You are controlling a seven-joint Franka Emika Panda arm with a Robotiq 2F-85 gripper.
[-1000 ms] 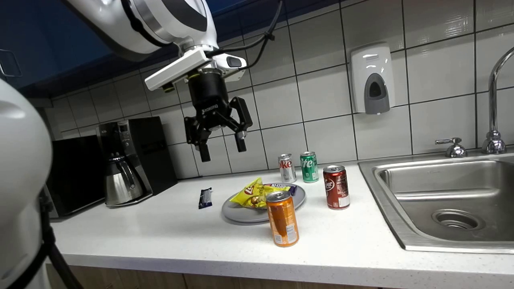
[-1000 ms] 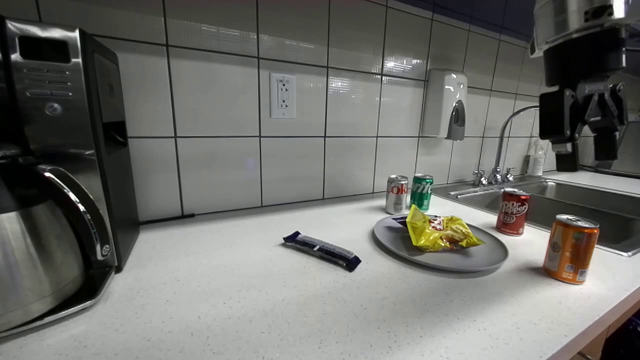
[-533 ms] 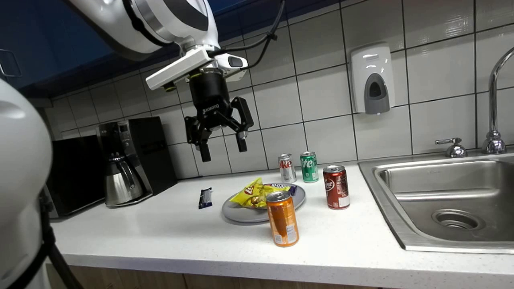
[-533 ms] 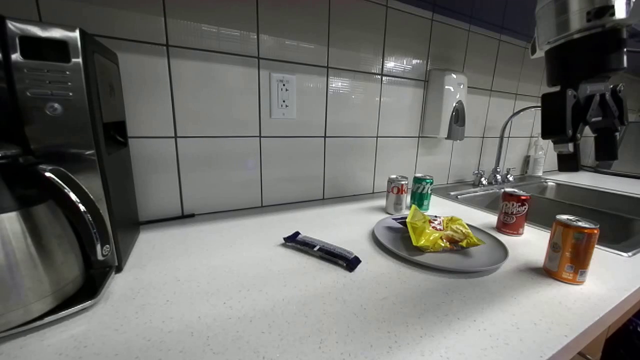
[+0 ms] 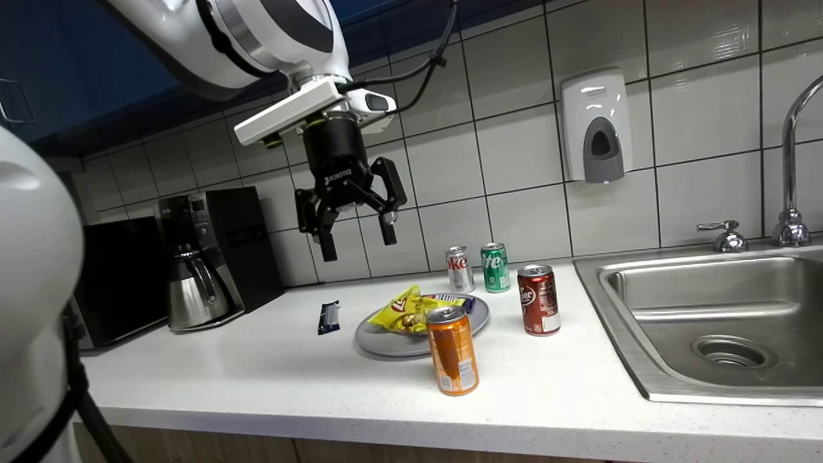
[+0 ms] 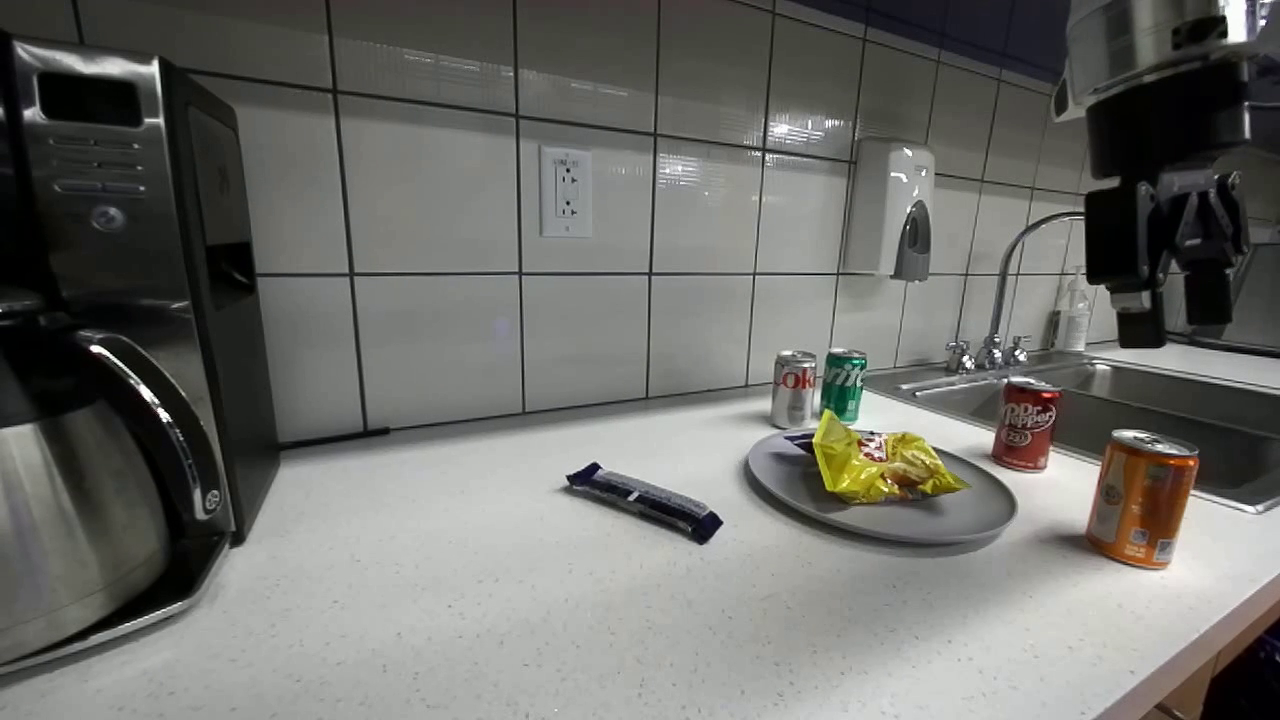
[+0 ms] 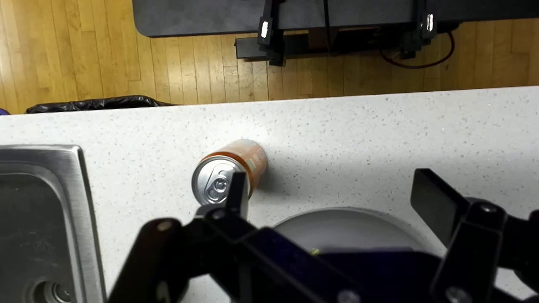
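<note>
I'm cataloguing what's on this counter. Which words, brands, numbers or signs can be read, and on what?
"ROBOTIQ": gripper.
"Dr Pepper": red can.
"Coke", pieced together from both exterior views: silver can.
"rite": green can, the word's start turned away.
Too small or blurred to read: the cans' small print and all lettering on the orange can, yellow bag, blue bar, outlet, dispenser, coffee maker and the wrapper on the plate.
</note>
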